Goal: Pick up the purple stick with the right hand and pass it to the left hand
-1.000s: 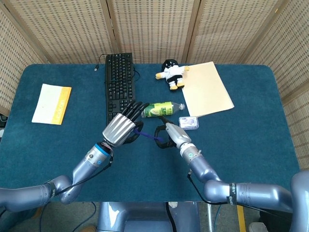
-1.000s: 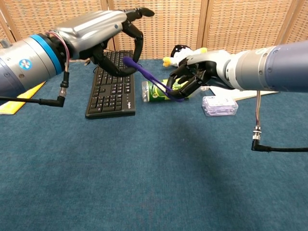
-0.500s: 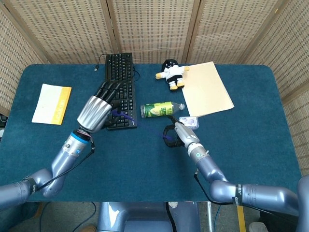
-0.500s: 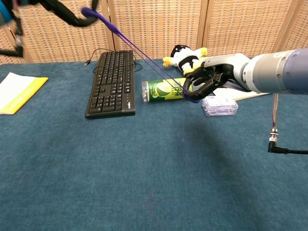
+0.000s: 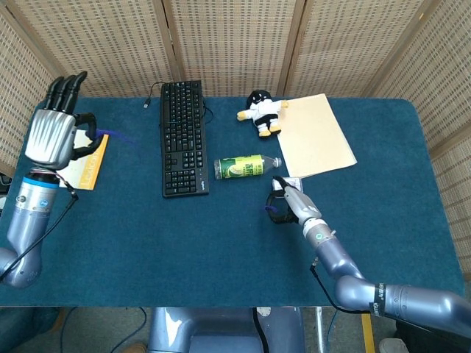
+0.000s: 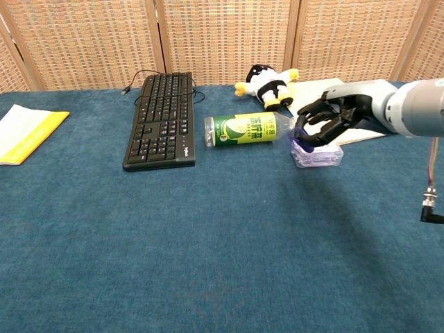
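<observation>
Purple stick (image 5: 110, 135): pinched in my left robot hand (image 5: 56, 129), raised far left above the yellow booklet (image 5: 91, 168). My right robot hand (image 5: 288, 204): fingers curled over a purple scrap, beside the clear box (image 6: 318, 154) and green bottle (image 5: 241, 166) on the counter (image 5: 221, 243).

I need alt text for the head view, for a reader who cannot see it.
Seen from above a blue table, the left hand, raised at the far left over a yellow booklet, holds a purple stick. The right hand curls around a purple piece near a green bottle and keyboard.
</observation>
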Tool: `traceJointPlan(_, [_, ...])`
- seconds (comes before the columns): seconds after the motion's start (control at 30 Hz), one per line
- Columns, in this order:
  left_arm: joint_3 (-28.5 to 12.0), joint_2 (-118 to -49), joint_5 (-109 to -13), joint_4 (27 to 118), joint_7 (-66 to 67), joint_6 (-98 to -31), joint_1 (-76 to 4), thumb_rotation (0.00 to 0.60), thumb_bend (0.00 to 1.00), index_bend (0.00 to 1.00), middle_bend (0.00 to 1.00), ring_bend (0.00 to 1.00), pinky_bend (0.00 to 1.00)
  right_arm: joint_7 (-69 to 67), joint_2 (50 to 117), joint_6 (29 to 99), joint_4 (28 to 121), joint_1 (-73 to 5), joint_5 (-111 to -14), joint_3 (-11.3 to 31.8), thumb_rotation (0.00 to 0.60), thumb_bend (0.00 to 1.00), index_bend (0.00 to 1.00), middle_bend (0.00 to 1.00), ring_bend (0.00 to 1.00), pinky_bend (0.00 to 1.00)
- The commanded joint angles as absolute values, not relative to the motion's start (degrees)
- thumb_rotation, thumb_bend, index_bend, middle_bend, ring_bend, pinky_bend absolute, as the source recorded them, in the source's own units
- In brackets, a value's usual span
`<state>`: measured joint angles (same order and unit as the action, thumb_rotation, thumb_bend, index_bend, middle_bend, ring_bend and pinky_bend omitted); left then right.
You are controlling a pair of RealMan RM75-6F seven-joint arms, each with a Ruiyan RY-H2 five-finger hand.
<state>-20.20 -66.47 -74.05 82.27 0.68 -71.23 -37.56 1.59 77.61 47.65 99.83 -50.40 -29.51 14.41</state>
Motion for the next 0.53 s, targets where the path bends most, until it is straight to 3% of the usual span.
traceJointPlan(0.03, [-19.9, -65.9, -72.2, 77.3, -4.2, -69.9, -35.9, 0.6, 0.46, 0.77, 0.0, 0.0, 0.0, 0.8, 76.7, 47.2, 99.7, -49.4, -30.5, 14.1, 0.6, 0.74, 0.69, 0.03, 0.0, 0.0])
traceJointPlan(0.53, [-17.8, -66.9, -73.5, 71.2, -10.4, -70.2, -33.6, 0.6, 0.46, 0.77, 0.0, 0.0, 0.0, -1.0, 74.8, 46.7, 100.8, -47.1, -33.0, 14.4, 0.6, 0.74, 0.7, 0.03, 0.0, 0.0])
